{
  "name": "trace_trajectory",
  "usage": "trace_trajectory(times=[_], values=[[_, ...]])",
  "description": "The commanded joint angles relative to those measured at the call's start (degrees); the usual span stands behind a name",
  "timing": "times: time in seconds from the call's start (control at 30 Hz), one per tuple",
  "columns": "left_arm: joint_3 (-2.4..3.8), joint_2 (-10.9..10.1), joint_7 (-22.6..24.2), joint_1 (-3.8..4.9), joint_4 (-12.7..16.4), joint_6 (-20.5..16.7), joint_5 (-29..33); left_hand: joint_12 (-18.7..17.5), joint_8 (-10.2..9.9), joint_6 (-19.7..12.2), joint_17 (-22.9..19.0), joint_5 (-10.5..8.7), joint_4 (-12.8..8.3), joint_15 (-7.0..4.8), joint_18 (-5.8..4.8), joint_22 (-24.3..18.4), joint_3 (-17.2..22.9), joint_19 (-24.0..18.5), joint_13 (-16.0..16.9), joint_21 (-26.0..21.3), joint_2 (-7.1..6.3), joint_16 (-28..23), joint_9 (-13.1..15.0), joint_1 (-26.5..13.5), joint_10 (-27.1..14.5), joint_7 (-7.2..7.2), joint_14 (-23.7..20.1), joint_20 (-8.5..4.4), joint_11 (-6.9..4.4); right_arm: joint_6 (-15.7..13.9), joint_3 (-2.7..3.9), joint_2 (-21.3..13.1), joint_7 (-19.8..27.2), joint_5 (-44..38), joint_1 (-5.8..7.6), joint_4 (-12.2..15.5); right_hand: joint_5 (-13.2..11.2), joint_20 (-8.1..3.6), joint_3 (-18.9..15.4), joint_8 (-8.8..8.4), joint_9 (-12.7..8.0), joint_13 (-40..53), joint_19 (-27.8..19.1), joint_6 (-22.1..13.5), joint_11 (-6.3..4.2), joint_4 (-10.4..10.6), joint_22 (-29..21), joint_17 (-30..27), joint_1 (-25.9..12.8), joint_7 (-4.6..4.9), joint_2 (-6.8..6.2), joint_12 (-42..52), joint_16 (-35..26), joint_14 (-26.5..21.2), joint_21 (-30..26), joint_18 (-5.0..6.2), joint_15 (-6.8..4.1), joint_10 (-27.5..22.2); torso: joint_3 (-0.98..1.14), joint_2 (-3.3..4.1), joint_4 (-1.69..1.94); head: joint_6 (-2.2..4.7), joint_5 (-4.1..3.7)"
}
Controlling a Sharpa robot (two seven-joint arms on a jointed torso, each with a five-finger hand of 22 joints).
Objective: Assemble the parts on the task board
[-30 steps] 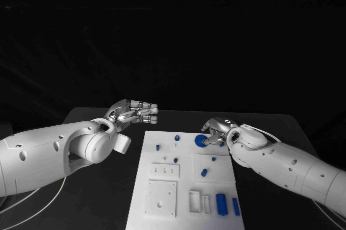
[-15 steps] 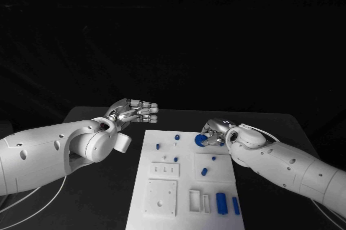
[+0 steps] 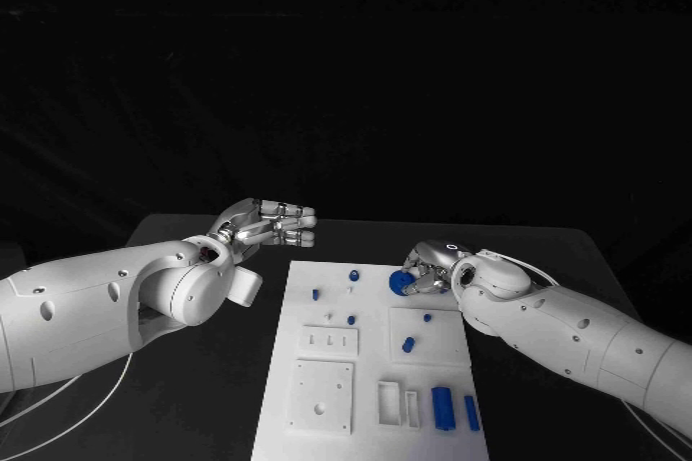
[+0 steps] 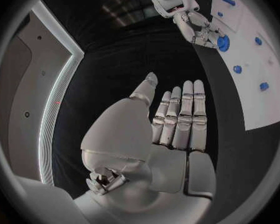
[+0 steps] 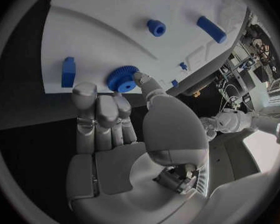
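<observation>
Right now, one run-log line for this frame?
right hand: fingers on blue gear at task board far edge | left hand: off board, fingers together, holds nothing

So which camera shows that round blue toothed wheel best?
The right wrist view: the blue gear shows its teeth, with the right hand touching it. The head view gives a small blob; the left wrist view, a distant disc.

Blue gear (image 3: 401, 280) partly hidden behind the right hand (image 3: 433, 266); grip unclear.
</observation>
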Motion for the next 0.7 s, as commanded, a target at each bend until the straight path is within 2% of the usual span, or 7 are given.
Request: trace_trajectory(times=[0.03,0.17,0.27,0.3,0.47,0.6,0.7], values=[[0.02,0.1,0.3,0.11,0.0,0.9,-0.2,0.1,0.2,-0.4,0.1,0.29,-0.3,0.11,-0.23,-0.1,-0.1,-0.5,0.1,0.1,-0.16,0.3,0.0,-0.2,-0.3,-0.09,-0.2,0.08,0.06,1.1,-0.02,0.2,0.4,-0.1,-0.08,-0.4,-0.2,0.19,-0.3,0.14,0.1,-0.1,2.1,-0.5,0.35,0.1,4.6,-0.1,0.4,0.04,-0.16,-0.2,-0.2,0.0,-0.3,1.02,0.03,-0.3,0.03,0.02,0.00,0.01,0.02],[0.01,0.2,0.2,0.11,0.0,0.9,-0.2,0.1,0.2,-0.6,0.1,0.28,-0.3,0.13,-0.22,-0.1,-0.1,-0.5,0.1,0.1,-0.17,0.3,0.0,-0.3,-0.4,-0.05,-0.3,0.10,0.08,1.1,-0.04,0.4,0.5,-0.1,-0.23,-0.9,-0.7,0.19,0.1,0.17,0.1,-0.1,2.1,-0.1,0.29,0.0,4.7,0.0,0.9,-0.03,0.17,-0.2,-0.2,0.0,-0.3,1.03,0.00,-0.2,0.02,0.01,0.05,-0.06,-0.02],[0.00,0.2,0.2,0.11,0.0,0.9,-0.2,0.1,0.2,-0.6,0.1,0.28,-0.3,0.13,-0.22,-0.1,-0.1,-0.5,0.1,0.1,-0.17,0.3,0.0,-0.3,-0.4,-0.05,-0.3,0.10,0.08,1.2,-0.05,0.4,0.6,0.0,-0.29,-1.1,-0.9,0.16,1.7,0.15,0.1,-0.1,2.2,0.0,0.26,-0.4,4.7,0.0,0.5,-0.02,0.28,-0.2,-0.3,0.0,-0.3,1.01,-0.03,-0.3,0.01,0.00,0.05,-0.13,-0.06],[0.00,0.2,0.2,0.11,-0.1,0.9,-0.2,0.1,0.2,-0.6,0.1,0.28,-0.3,0.13,-0.22,-0.1,-0.1,-0.5,0.1,0.1,-0.17,0.3,0.0,-0.3,-0.4,-0.05,-0.3,0.10,0.08,1.2,-0.06,0.5,0.7,0.1,-0.31,-1.2,-1.7,0.15,2.6,0.14,0.0,-0.2,2.2,-0.2,0.26,-0.6,4.7,0.0,0.5,0.05,0.58,-0.2,-0.2,0.0,-0.2,1.01,-0.02,-0.3,0.01,-0.01,0.05,-0.16,-0.05],[-0.01,0.2,0.2,0.11,-0.1,1.0,-0.2,0.1,0.2,-0.6,0.1,0.28,-0.3,0.13,-0.22,-0.1,-0.1,-0.5,0.1,0.1,-0.17,0.3,0.0,-0.3,-0.4,-0.05,-0.3,0.10,0.08,1.5,-0.09,0.7,1.0,0.3,-0.42,-1.4,-2.6,0.07,6.6,0.08,0.0,0.1,2.2,1.0,0.09,-1.3,4.7,0.1,-1.0,-0.16,0.45,0.2,-0.1,0.0,-0.1,0.93,-0.12,-0.1,0.03,0.00,-0.02,-0.20,0.03],[-0.03,0.3,0.1,0.10,-0.2,1.0,-0.2,0.1,0.2,-0.6,0.1,0.28,-0.3,0.13,-0.22,-0.1,-0.1,-0.5,0.1,0.1,-0.17,0.3,0.0,-0.3,-0.4,-0.05,-0.3,0.10,0.08,1.6,-0.11,0.8,1.3,0.4,-0.51,-1.4,-2.3,-0.08,7.4,0.13,0.1,0.4,2.2,2.9,-0.15,-1.2,4.8,0.3,-1.8,-0.58,0.44,0.7,0.1,0.1,0.1,0.74,-0.29,0.3,0.02,0.00,-0.02,-0.19,0.04],[-0.04,0.3,0.1,0.10,-0.2,1.1,-0.2,0.1,0.2,-0.6,0.1,0.31,-0.2,0.10,-0.22,0.0,-0.1,-0.5,0.1,0.2,-0.10,0.3,0.0,-0.3,-0.3,-0.07,-0.2,0.09,0.06,1.5,-0.12,0.8,1.4,0.5,-0.55,-1.4,-3.0,-0.39,8.6,0.19,0.1,0.8,2.2,5.6,-0.63,-1.3,4.8,0.4,-1.7,-1.35,1.01,1.1,0.2,0.1,0.4,0.45,-0.63,0.6,0.01,-0.02,-0.02,-0.22,-0.01]])
